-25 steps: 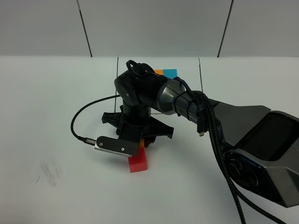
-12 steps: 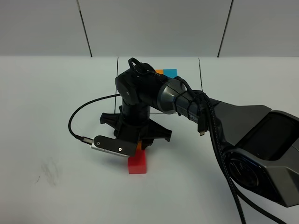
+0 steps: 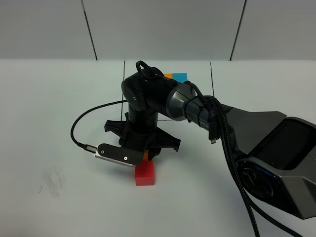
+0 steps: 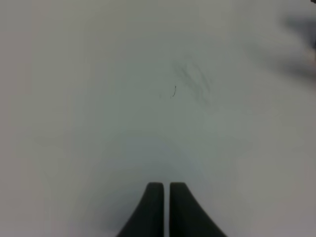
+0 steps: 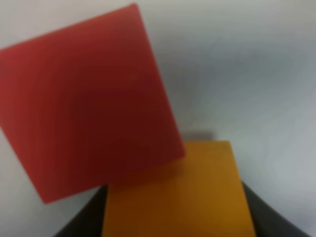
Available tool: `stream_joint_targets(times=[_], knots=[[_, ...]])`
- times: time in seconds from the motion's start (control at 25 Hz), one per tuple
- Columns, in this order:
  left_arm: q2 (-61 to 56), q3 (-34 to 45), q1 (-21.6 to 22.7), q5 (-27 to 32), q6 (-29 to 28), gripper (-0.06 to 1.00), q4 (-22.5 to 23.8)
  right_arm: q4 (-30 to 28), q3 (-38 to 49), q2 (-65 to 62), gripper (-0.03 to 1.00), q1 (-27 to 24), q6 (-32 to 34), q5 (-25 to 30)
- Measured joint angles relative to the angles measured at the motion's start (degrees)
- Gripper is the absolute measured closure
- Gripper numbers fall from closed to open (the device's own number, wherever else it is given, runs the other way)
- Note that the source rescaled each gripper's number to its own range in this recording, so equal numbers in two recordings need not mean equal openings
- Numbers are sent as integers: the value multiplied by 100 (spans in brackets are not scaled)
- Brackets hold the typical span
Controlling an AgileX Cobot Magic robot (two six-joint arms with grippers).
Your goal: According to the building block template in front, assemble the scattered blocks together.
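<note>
White table [image 3: 49, 123] carries a matte red cube [image 3: 145, 174] near its middle, with an orange cube [image 5: 175, 192] just beside it grasped by the partly spread right gripper [image 5: 173, 217], while the left gripper [image 4: 164, 207] hangs clenched above the table.

Matt red cube [image 5: 84, 98], matt orange cube [image 5: 173, 192], smooth table [image 3: 49, 123]

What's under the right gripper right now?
An orange cube sits between the fingers of the right gripper, apparently gripped, close against a red cube on the table. No loose light blue cube shows; the arm covers what lies behind.
</note>
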Motion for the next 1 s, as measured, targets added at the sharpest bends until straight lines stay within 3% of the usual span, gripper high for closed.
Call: stream_joint_targets(times=[0.32,1.0], knots=[[0,0,0,0,5,94,0,-513,0,0,38,0,0,0],[0,0,0,0,5,94,0,-534,0,2,38,0,17,398]])
